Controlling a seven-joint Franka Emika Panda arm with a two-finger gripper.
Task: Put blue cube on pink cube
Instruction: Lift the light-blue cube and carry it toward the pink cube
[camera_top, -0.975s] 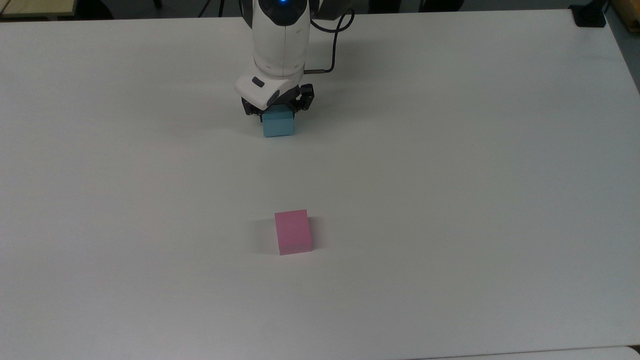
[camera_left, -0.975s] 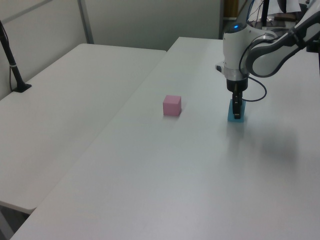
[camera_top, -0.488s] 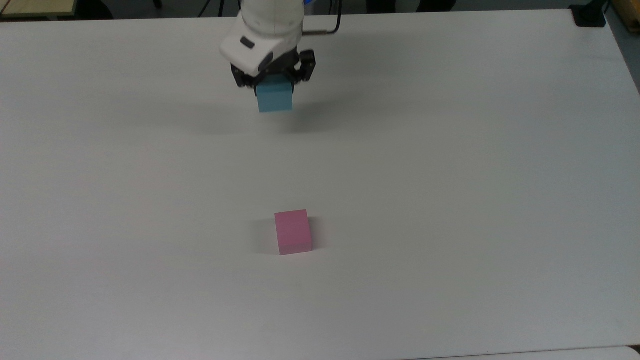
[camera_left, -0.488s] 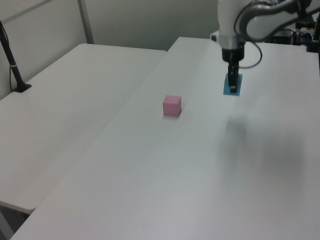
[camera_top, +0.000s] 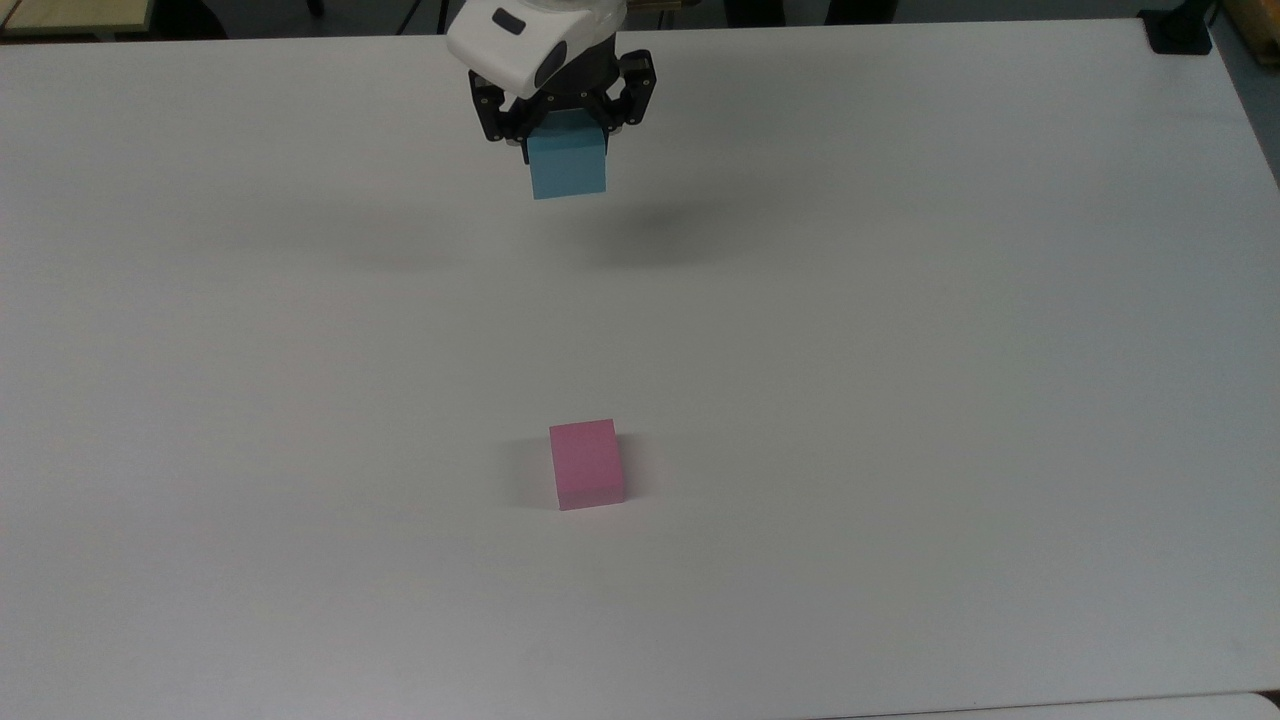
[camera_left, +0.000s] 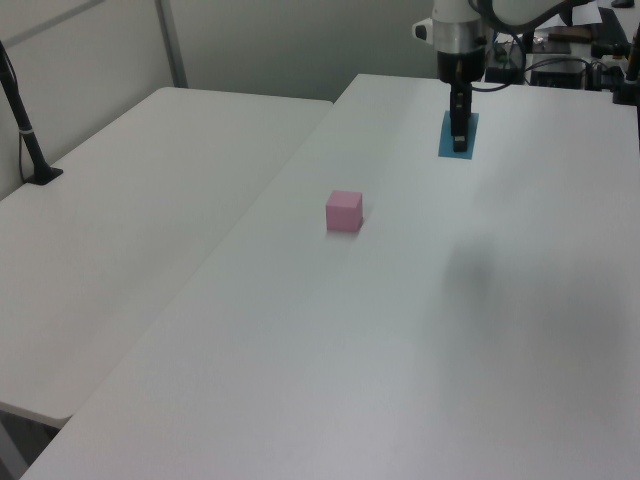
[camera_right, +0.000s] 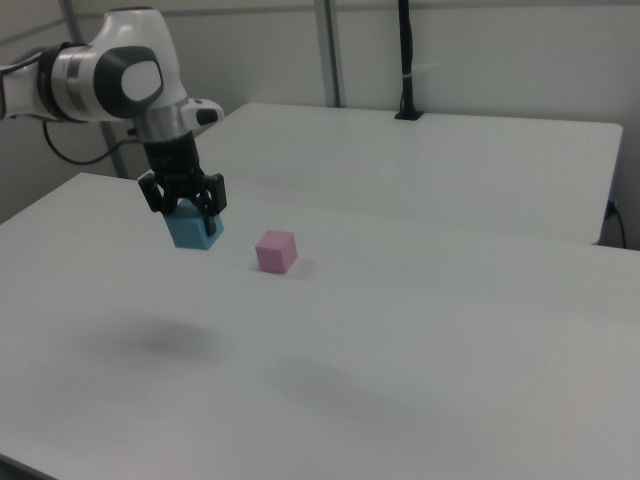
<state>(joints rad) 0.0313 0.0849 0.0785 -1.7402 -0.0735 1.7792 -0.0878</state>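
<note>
At the upper centre of the frame, the blue cube (camera_top: 567, 165) is clamped in the tool (camera_top: 565, 125); the pink cube (camera_top: 586, 464) is seen lower down on the table (camera_top: 900, 400).

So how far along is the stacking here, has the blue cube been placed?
Not yet. Done: the gripper is shut on the blue cube and holds it clear of the table, its shadow lying apart on the surface. In hand: carrying it. Left: bring it over the pink cube, which sits alone with a bare top, lower it and release.

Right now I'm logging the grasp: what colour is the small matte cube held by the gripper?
Light blue, plain-faced; clearest in the top view.
</note>
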